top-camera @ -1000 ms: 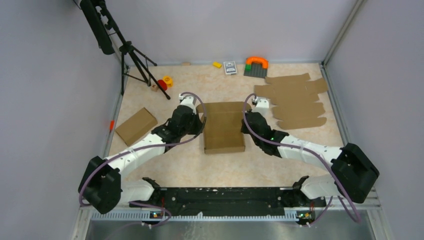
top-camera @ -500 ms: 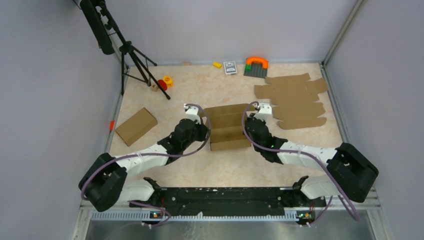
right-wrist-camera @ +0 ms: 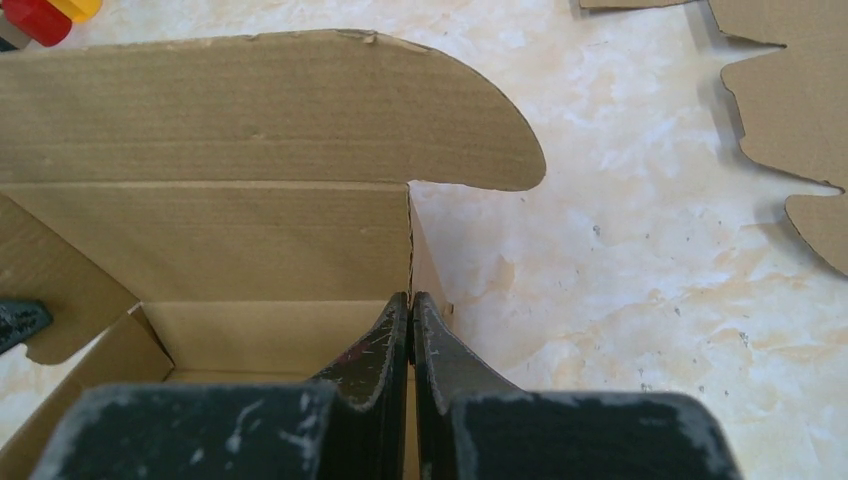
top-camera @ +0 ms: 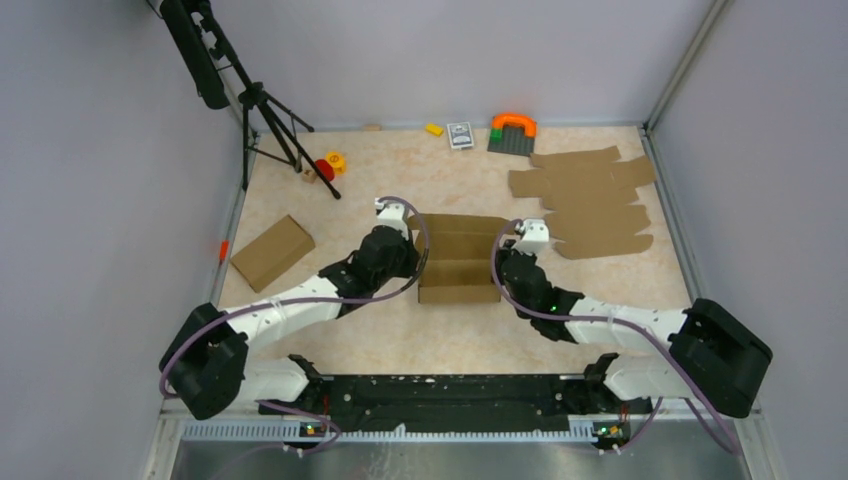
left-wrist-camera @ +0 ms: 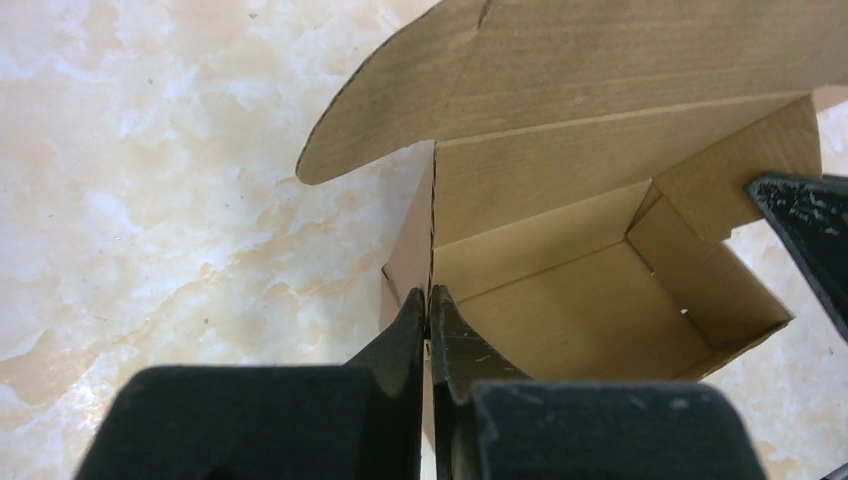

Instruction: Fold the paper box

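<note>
The paper box (top-camera: pixel 458 256) is brown cardboard, partly folded into an open tray with raised side walls and its lid panel raised up at the back. My left gripper (top-camera: pixel 411 252) is shut on the lid's left side flap, one finger inside and one outside. My right gripper (top-camera: pixel 503 262) is shut on the lid's right side flap in the same way. The box's inside (left-wrist-camera: pixel 590 300) and its lid flap (right-wrist-camera: pixel 250 110) show in both wrist views. In the left wrist view the right gripper's fingertips (left-wrist-camera: pixel 805 225) show at the far flap.
A pile of flat brown cardboard sheets (top-camera: pixel 590 200) lies at the back right. A folded brown box (top-camera: pixel 272 252) lies at the left. A tripod (top-camera: pixel 270 120), small red and yellow toys (top-camera: pixel 328 166), a card pack (top-camera: pixel 460 134) and an orange-and-green block (top-camera: pixel 512 130) stand along the back.
Both grippers have pulled nearer to the arms' bases with the lid's side flaps in them. The box is still an open tray.
</note>
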